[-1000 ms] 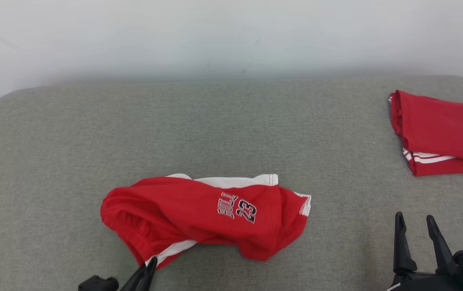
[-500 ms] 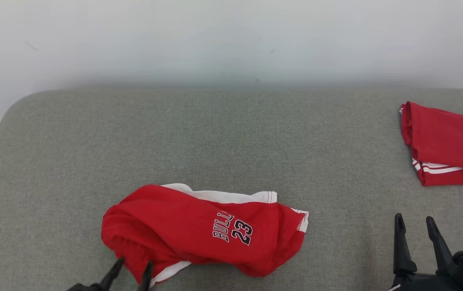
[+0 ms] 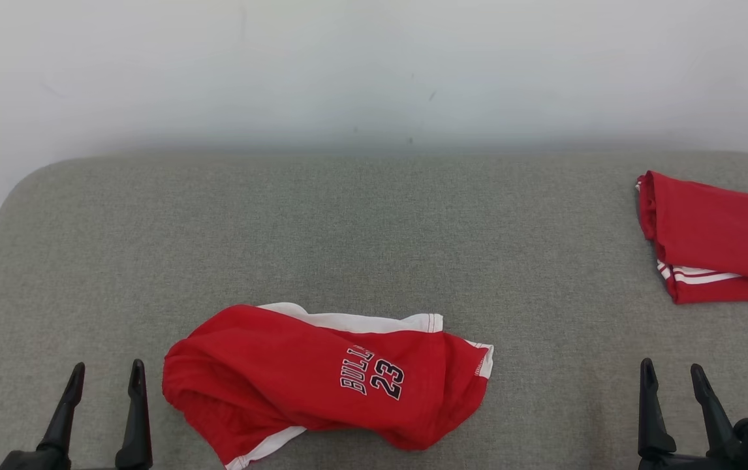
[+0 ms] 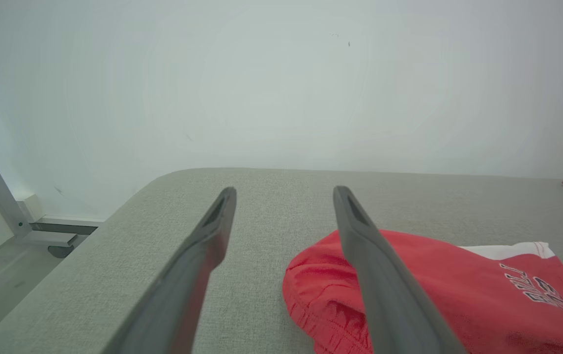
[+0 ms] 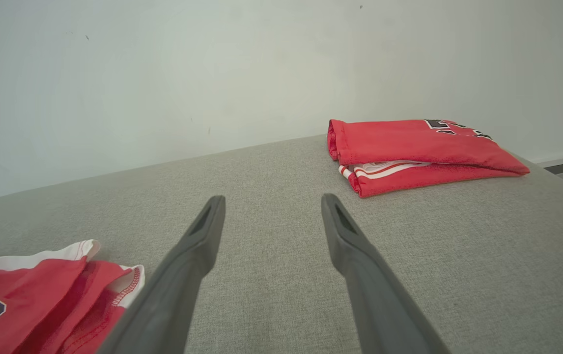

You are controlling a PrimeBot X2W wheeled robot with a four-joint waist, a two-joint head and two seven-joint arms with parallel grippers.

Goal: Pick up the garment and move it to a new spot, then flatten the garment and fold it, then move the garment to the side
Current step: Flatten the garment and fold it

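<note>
Head view: the left gripper (image 3: 107, 365) has its jaws spread wide and holds nothing. It stands just beside the garment (image 3: 322, 378), off the gathered waistband (image 3: 178, 385), with a strip of bare cloth-covered surface (image 3: 374, 228) between. The right gripper (image 3: 670, 364) also has its jaws spread and empty. It stands well apart from the garment, off the end with the leg hems (image 3: 483, 358).

The garment is a pair of red shorts with a white side band and a dark "BULLS 23" print. It lies loose and rumpled, one layer rolled over another and the hem end twisted.

Judged from this lie, the move to a new spot appears done and flattening is the step in hand.

1. Bring each gripper to its own end of the garment.
2. At the waistband, pinch the outer edge only. The left wrist view shows the elastic folded back on itself, so a deep bite would likely take both layers.
3. At the hems, take a corner with white trim.
4. Draw the two ends apart evenly and low, so the rolled layer opens out.
5. Check that the print lies flat before folding.

No container is present. A second garment (image 3: 713, 235), red and already folded, lies directly on the surface, well apart from the garment beyond its hem end, toward the wall (image 3: 374, 65).
</note>
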